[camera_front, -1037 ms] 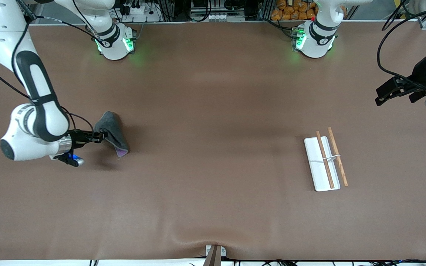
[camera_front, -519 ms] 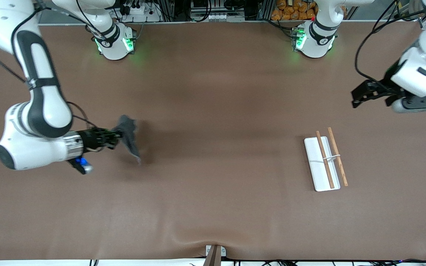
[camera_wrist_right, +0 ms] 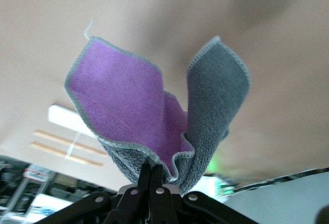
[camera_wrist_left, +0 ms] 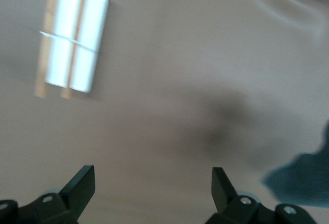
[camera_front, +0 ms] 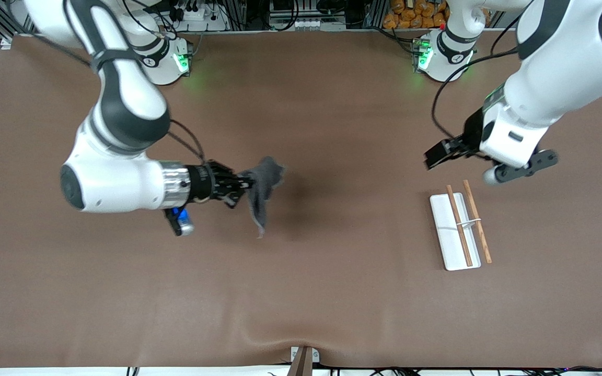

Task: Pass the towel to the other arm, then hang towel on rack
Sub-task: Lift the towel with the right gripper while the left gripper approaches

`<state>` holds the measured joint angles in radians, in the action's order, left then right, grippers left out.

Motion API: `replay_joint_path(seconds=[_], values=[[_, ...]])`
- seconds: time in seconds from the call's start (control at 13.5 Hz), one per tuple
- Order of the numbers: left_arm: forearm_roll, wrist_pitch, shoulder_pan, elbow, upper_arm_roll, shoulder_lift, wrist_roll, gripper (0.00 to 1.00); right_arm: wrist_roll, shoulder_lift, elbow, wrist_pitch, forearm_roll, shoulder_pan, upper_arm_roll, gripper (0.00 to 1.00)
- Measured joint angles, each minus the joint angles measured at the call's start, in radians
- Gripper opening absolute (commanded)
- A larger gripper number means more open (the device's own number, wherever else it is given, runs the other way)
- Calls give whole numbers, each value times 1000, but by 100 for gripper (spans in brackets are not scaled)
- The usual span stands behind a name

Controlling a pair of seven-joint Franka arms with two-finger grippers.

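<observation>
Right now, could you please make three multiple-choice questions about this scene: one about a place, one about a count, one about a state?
1. Where is the towel?
A. on the rack
B. in the right gripper, above the table
C. flat on the table

2. How many wooden rods has the rack?
A. one
B. two
C. four

3. How is the left gripper?
A. open and empty
B. shut on the towel
C. shut on a rod

Answers:
1 B, the right gripper pinches the hanging towel.
2 B, two parallel rods show.
3 A, its fingers stand apart with nothing between.
</observation>
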<state>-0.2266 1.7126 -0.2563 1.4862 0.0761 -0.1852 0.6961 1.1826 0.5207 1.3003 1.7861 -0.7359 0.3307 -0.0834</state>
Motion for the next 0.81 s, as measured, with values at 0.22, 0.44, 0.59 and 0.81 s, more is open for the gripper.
replay_joint_path(seconds=[0.22, 0.44, 0.59, 0.81], values=[[-100, 79, 2, -4, -3, -58, 53, 100, 148, 0, -47, 110, -48, 88, 0, 0], [-232, 148, -10, -6, -2, -114, 174, 100, 263, 0, -63, 214, -93, 136, 0, 0], [-255, 164, -20, -7, 1, -152, 213, 100, 311, 3, -63, 297, -109, 171, 0, 0], [-260, 129, -37, 9, 4, -171, 282, 100, 340, 9, -63, 378, -139, 211, 1, 0]])
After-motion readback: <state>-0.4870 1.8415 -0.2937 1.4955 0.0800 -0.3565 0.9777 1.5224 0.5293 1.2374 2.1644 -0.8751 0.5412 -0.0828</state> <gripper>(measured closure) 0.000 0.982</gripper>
